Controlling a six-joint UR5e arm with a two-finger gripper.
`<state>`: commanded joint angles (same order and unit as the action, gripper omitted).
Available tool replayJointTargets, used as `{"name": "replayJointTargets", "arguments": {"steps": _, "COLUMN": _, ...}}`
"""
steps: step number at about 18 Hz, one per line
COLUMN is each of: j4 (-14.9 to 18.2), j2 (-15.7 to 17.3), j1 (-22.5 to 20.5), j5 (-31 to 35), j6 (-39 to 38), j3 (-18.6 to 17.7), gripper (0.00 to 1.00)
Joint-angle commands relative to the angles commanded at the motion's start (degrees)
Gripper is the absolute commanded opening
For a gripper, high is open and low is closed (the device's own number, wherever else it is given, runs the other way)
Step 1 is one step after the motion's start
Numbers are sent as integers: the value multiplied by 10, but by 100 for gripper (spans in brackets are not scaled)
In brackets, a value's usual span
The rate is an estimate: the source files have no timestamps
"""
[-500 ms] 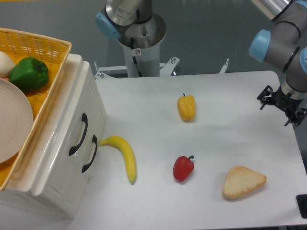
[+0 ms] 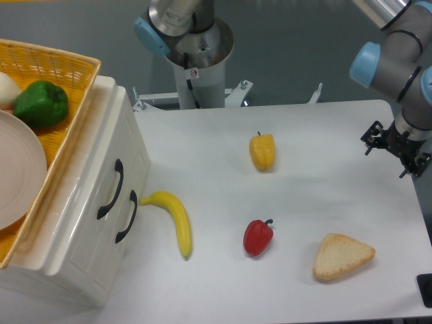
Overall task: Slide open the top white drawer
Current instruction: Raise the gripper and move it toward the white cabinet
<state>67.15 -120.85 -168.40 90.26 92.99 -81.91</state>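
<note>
Hovering at the far right edge of the surface (image 2: 324, 155), the gripper (image 2: 397, 150) hangs off the arm (image 2: 398, 54), dark and partly cut by the frame; whether its fingers are spread or pressed together, I cannot tell from here. It grips nothing that shows. Over on the left stands the cabinet (image 2: 81, 270), and the top drawer (image 2: 101, 169) sits flush in its front, closed, its curved black handle (image 2: 110, 190) facing the surface. Just beside it is the lower drawer (image 2: 125, 250) with its own handle (image 2: 126, 217), also shut. On top of the cabinet rests a basket (image 2: 64, 101) holding a green pepper (image 2: 41, 103) and a plate (image 2: 17, 172). A banana (image 2: 174, 219) lies near the lower handle, its tip close to it. Further out: a yellow pepper (image 2: 262, 151), a red pepper (image 2: 258, 237) and a wedge of bread (image 2: 341, 256), all well apart from the gripper.
</note>
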Motion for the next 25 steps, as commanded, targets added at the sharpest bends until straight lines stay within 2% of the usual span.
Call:
{"name": "replayJointTargets", "arguments": {"steps": 3, "j4": -3, "j2": 10, "j1": -2, "j5": -1, "j6": -6, "j3": -18, "gripper": 100}}
{"name": "replayJointTargets", "arguments": {"steps": 6, "j4": -43, "j2": 32, "j1": -4, "j5": -2, "j6": -18, "j3": -56, "gripper": 100}}
{"name": "replayJointTargets", "arguments": {"steps": 7, "j4": -45, "j2": 39, "j1": -4, "j5": -2, "j6": -23, "j3": -61, "gripper": 100}}
{"name": "replayJointTargets", "arguments": {"steps": 11, "j4": -41, "j2": 46, "j1": -1, "j5": 4, "j6": -39, "j3": -63, "gripper": 100}}
{"name": "replayJointTargets", "arguments": {"steps": 20, "j4": -40, "j2": 114, "j1": 4, "j5": -4, "j6": -78, "j3": -124, "gripper": 100}}
{"name": "replayJointTargets", "arguments": {"steps": 23, "j4": -33, "j2": 126, "j1": 21, "j5": -4, "j6": -143, "j3": -132, "gripper": 100}}
{"name": "replayJointTargets", "arguments": {"steps": 24, "j4": -21, "j2": 131, "j1": 29, "j5": -4, "j6": -189, "j3": -131, "gripper": 100}}
{"name": "replayJointTargets", "arguments": {"steps": 25, "j4": -13, "j2": 133, "j1": 39, "j5": -2, "j6": -201, "j3": -131, "gripper": 100}}
